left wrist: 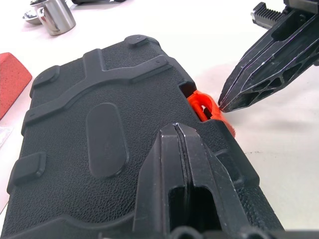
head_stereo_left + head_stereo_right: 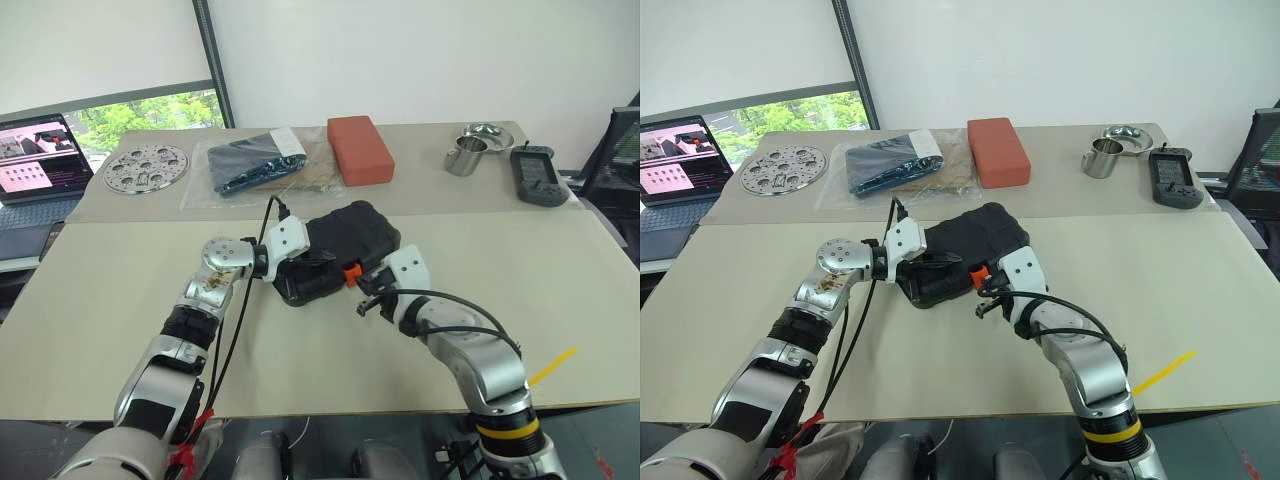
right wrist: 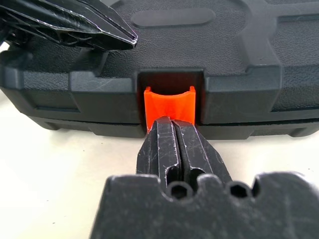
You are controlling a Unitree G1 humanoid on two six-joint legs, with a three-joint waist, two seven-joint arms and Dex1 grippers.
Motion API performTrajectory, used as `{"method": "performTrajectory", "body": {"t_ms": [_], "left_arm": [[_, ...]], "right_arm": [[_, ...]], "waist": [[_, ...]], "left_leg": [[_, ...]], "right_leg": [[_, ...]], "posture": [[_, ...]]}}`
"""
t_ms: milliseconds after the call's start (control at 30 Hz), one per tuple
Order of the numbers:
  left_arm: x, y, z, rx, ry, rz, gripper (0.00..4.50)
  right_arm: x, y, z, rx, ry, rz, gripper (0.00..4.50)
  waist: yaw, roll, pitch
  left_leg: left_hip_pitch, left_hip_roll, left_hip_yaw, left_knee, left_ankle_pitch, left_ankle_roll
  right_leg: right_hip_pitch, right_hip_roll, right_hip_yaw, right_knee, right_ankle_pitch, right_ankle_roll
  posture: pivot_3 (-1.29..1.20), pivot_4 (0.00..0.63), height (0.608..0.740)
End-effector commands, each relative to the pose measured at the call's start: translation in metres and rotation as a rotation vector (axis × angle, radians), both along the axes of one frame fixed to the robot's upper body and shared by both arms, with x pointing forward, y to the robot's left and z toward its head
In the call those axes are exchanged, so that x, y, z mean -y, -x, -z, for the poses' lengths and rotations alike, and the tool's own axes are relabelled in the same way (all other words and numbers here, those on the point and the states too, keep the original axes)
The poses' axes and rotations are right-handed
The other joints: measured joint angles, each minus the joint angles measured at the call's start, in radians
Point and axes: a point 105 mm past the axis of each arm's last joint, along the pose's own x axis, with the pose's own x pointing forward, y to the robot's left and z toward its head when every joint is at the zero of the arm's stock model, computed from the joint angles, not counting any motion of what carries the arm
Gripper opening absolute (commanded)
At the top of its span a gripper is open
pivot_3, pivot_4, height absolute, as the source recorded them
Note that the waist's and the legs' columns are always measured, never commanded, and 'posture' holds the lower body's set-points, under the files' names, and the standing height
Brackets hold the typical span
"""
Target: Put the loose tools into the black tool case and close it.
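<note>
Black moulded-plastic tool case with rounded corners lies closed near the middle of the beige tabletop. Its lid has a grained surface with raised ribs and an oval dent. A small orange latch sits in a notch on the case's near side and still stands out from it.

Toward the far edge of the tabletop are a red-orange rectangular block, a dark bundle in a clear plastic bag, a round perforated metal disc, a steel cup and a black handheld controller. The near right part of the tabletop has a thin yellow stick on it.

The left gripper has its fingers pressed together and rests on the lid near the latch. The right gripper also has its fingers pressed together, holding nothing; its tip touches the latch.
</note>
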Motion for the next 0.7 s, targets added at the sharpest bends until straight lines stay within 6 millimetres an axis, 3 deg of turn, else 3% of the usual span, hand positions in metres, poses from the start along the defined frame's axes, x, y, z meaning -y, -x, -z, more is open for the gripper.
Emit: {"method": "performTrajectory", "body": {"t_ms": [33,700], "left_arm": [[-0.0037,0.0087,0.0349,-0.109,-0.07,-0.005,0.0],[-0.0025,0.0104,0.037,-0.118,-0.067,-0.004,0.0]], "right_arm": [[-0.007,-0.0044,-0.0163,0.074,-0.017,-0.02,0.04],[-0.0154,-0.0096,-0.0129,0.073,-0.023,-0.038,0.04]], "waist": [[-0.002,0.0,0.0],[-0.012,-0.001,-0.002]], "left_leg": [[0.0,0.0,0.0,0.0,0.0,0.0],[0.001,0.0,0.0,0.0,0.0,0.0]], "right_leg": [[0.0,0.0,0.0,0.0,0.0,0.0],[0.001,0.0,0.0,0.0,0.0,0.0]], "posture": [[0.0,0.15,0.74],[0.0,0.15,0.74]]}}
